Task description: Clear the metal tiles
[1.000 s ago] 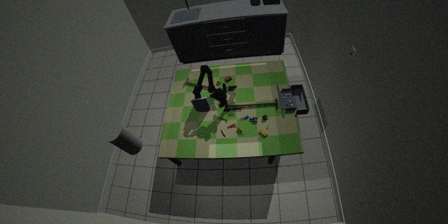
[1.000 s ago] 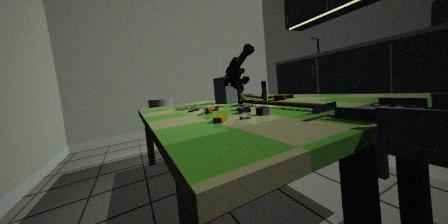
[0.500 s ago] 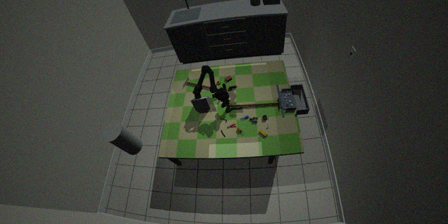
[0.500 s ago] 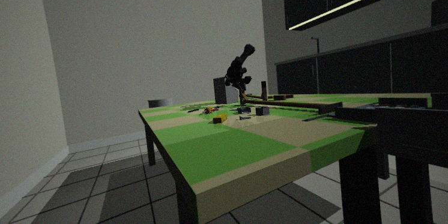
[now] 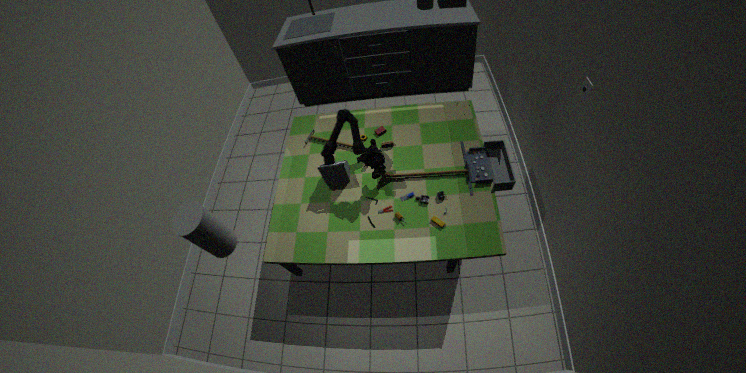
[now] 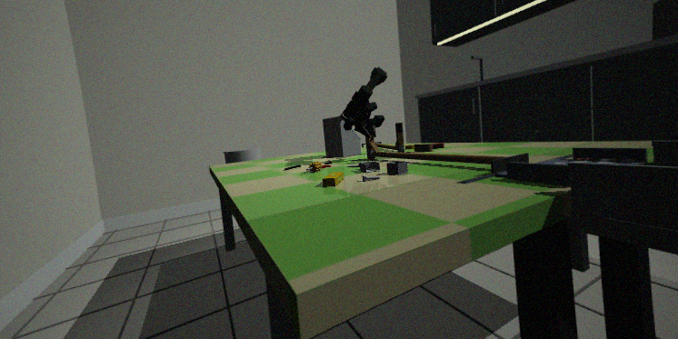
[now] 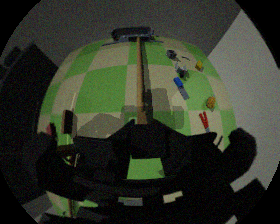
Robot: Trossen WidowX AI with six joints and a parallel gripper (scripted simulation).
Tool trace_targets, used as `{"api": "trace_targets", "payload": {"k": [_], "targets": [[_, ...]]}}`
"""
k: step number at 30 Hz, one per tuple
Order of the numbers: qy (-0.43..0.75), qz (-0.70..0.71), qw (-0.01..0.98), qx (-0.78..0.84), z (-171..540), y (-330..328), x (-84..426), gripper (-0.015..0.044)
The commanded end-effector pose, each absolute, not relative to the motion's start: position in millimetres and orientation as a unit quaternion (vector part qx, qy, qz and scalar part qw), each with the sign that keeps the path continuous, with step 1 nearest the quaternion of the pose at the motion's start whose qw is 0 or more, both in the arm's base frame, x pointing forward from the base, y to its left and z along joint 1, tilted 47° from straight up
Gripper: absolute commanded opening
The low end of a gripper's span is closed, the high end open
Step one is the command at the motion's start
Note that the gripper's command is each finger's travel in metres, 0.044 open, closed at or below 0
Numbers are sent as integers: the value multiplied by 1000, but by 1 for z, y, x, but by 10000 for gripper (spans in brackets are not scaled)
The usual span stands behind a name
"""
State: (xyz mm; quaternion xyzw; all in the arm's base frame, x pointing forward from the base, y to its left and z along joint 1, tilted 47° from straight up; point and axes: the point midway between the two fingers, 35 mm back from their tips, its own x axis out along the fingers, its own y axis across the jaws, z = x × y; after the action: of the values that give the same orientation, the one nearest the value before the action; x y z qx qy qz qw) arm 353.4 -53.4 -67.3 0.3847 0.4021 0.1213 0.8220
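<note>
My gripper (image 5: 385, 176) (image 6: 372, 145) is shut on the wooden handle of the long scraper (image 5: 428, 174) (image 6: 441, 156) (image 7: 140, 80), near the handle's end. The handle runs straight away to the steel bench plate (image 5: 481, 180), and the scraper's dark blade (image 6: 510, 164) is at the plate's near edge, low down. Whether the blade touches the plate I cannot tell. Several small metal tiles (image 5: 481, 167) lie scattered on the plate beyond the blade. The catch box (image 5: 504, 184) adjoins the plate's far end; its floor is partly in shadow.
A second long-handled tool (image 5: 325, 139) lies behind the arm. A red block (image 5: 380, 130) and a brown block (image 5: 386, 145) lie nearby. On the handle's other side lie a blue-handled tool (image 5: 407, 196), red pliers (image 5: 386, 209), dark parts (image 5: 422, 199) and a yellow block (image 5: 437, 222).
</note>
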Motion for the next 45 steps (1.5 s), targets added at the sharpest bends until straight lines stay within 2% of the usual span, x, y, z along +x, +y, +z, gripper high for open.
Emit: {"api": "trace_targets", "payload": {"k": [1,45], "targets": [[399,118,825,383,-67,-55,362,0],[397,119,826,383,-76,-69,426,0]]}}
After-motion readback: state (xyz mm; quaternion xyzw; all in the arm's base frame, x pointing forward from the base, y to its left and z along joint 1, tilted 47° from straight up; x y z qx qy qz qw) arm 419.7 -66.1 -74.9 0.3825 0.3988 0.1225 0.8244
